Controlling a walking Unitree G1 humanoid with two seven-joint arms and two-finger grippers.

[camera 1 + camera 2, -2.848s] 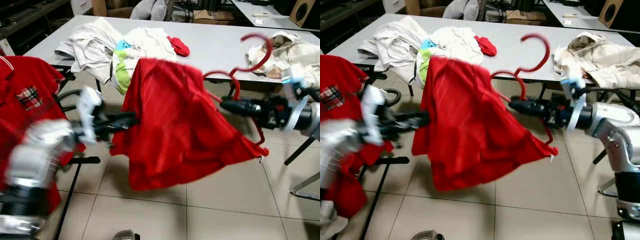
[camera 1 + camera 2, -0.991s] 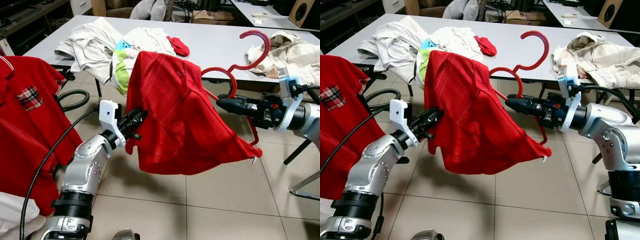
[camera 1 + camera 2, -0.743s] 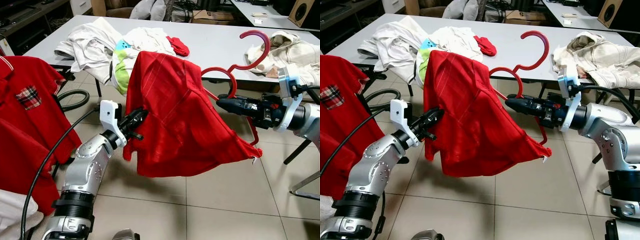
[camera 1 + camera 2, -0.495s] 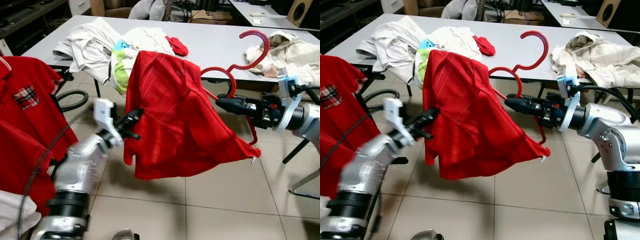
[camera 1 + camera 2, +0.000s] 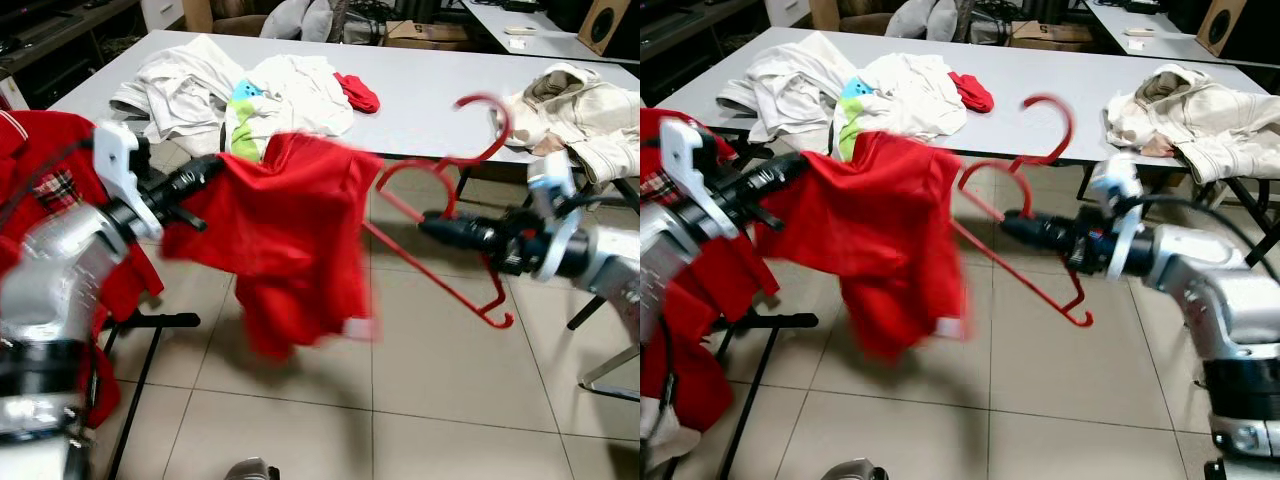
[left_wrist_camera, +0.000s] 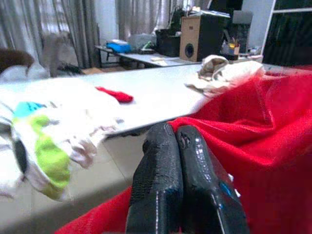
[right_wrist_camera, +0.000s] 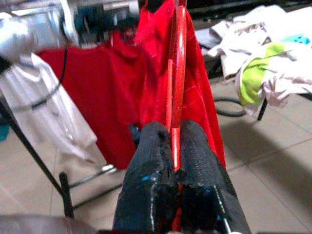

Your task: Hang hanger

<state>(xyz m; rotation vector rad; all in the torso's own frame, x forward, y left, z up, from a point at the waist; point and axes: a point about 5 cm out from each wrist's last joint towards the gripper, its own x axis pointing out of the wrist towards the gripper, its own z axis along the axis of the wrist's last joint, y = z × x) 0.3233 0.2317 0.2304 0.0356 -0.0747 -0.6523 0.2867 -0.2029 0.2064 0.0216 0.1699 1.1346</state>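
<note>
A red plastic hanger (image 5: 440, 270) hangs tilted in the air before the table, hook (image 5: 488, 108) uppermost and its lower arm bare. My right gripper (image 5: 428, 225) is shut on its bar; the right wrist view shows the fingers (image 7: 195, 146) clamped around the red bar (image 7: 175, 73). A red shirt (image 5: 290, 230) droops left of the hanger, blurred by motion. Whether it still hooks the hanger's upper end I cannot tell. My left gripper (image 5: 212, 167) is shut on the shirt's upper left edge, with the red cloth (image 6: 253, 126) lying beside the closed fingers (image 6: 161, 151).
A grey table (image 5: 430, 90) behind carries a pile of white and green clothes (image 5: 250, 90) and a cream jacket (image 5: 580, 100). Red polo shirts (image 5: 30, 140) hang on a rack at the left, its black foot (image 5: 150, 322) on the tiled floor.
My left gripper has pulled the shirt up and to the left, so the cloth has slid off the hanger's lower arm. The right gripper and hanger have shifted slightly down.
</note>
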